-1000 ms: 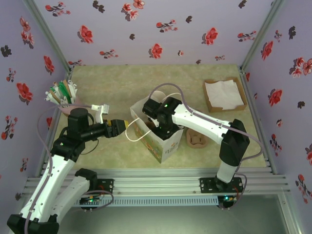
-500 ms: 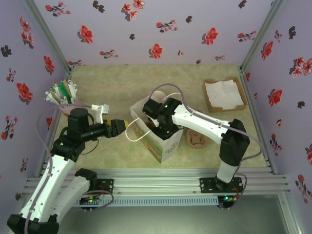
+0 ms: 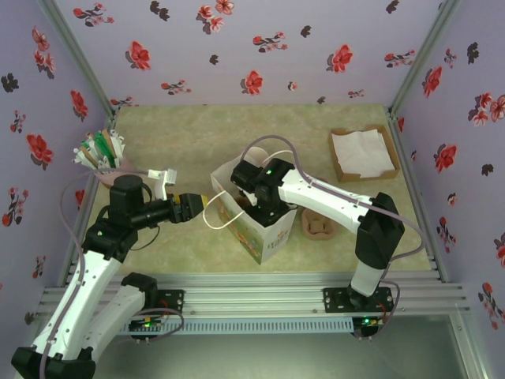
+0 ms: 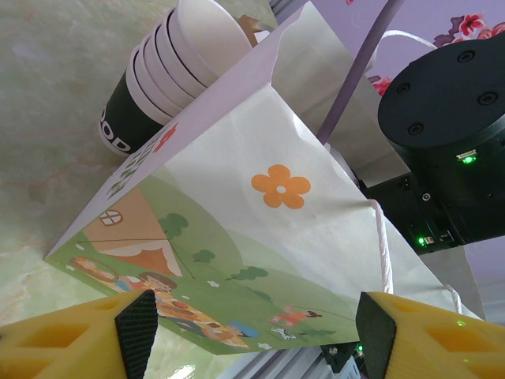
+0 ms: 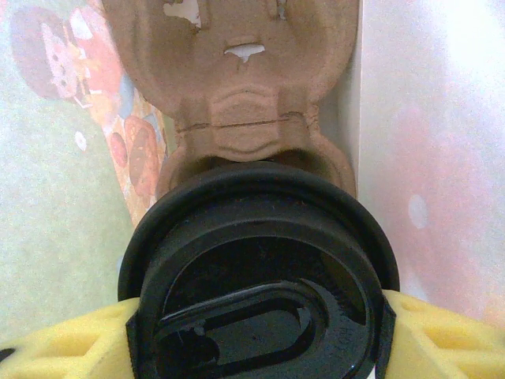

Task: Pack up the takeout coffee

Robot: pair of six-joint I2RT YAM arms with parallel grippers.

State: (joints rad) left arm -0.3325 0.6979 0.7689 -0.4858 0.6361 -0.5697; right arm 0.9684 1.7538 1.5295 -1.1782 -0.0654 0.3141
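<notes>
Takeout coffee point(image 5: 260, 260): sitting inside the paper bag point(image 4: 260, 260) at the pulp carrier point(image 5: 237, 71), right gripper point(image 5: 256, 339) clamping it; likely needing a straight, centred descent into the socket. Left gripper point(image 4: 254, 335) gaping wide beside the bag

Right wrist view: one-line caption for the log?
Right gripper holds the lidded takeout coffee inside the paper bag, brown pulp carrier just beyond.

Lilac flower-print walls point(image 3: 237, 47), pale, seemingly marbled tabletop point(image 3: 197, 134), aluminium rails point(image 3: 252, 288) in front.
</notes>
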